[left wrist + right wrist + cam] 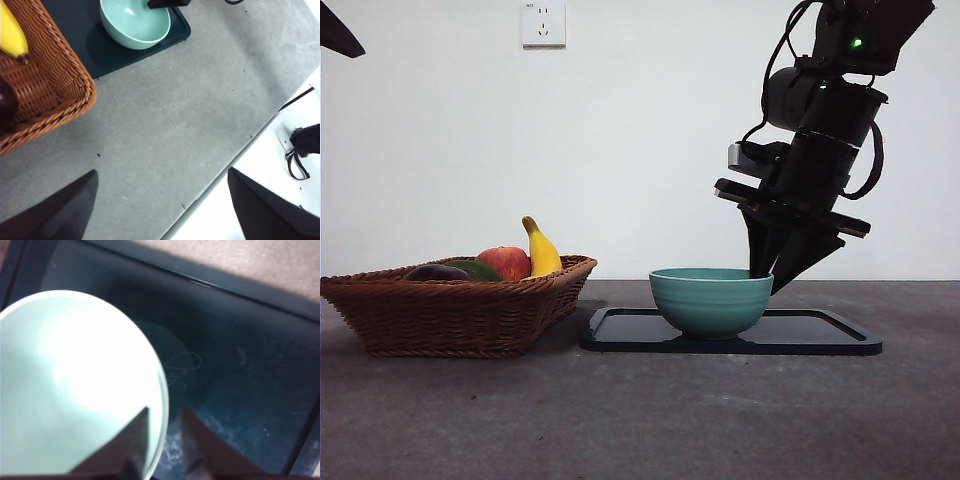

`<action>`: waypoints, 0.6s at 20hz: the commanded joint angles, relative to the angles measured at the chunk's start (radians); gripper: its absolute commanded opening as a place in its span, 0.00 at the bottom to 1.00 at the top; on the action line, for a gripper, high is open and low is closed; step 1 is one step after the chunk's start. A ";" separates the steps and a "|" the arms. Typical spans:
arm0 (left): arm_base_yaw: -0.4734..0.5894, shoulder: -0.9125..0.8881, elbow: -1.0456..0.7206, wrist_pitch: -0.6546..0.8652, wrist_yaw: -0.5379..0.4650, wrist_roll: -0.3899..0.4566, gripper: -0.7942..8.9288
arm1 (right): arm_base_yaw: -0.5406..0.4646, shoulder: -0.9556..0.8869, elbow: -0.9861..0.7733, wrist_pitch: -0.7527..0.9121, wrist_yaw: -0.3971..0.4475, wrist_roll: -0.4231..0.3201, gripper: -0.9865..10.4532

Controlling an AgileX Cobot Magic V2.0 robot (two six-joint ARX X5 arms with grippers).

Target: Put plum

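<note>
The plum (pixel 435 272) lies dark and glossy in the wicker basket (pixel 450 315); in the left wrist view the plum (pixel 6 102) peeks in at the basket (pixel 55 85) edge. My right gripper (pixel 765 275) reaches down to the teal bowl (pixel 710 298) on the black tray (pixel 820 335). In the right wrist view the right gripper (pixel 164 412) straddles the bowl (pixel 75 390) rim, one jaw inside and one outside, closing on it. The left gripper (pixel 160 200) hangs open over bare table, well away from the basket.
In the basket also lie a red apple (pixel 505 262), a banana (pixel 542 250) and a dark green fruit (pixel 475 270). The waiting arm shows as a black tip (pixel 335 35) at the top left. The table edge (pixel 225 170) runs near the left gripper.
</note>
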 commanded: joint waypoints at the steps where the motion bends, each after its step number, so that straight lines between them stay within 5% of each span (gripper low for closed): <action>1: -0.003 0.006 0.021 0.010 0.005 0.012 0.49 | 0.006 0.019 0.024 0.008 0.002 -0.008 0.12; 12: -0.003 0.006 0.021 0.010 0.005 0.012 0.49 | 0.005 -0.187 0.053 -0.058 0.001 -0.007 0.10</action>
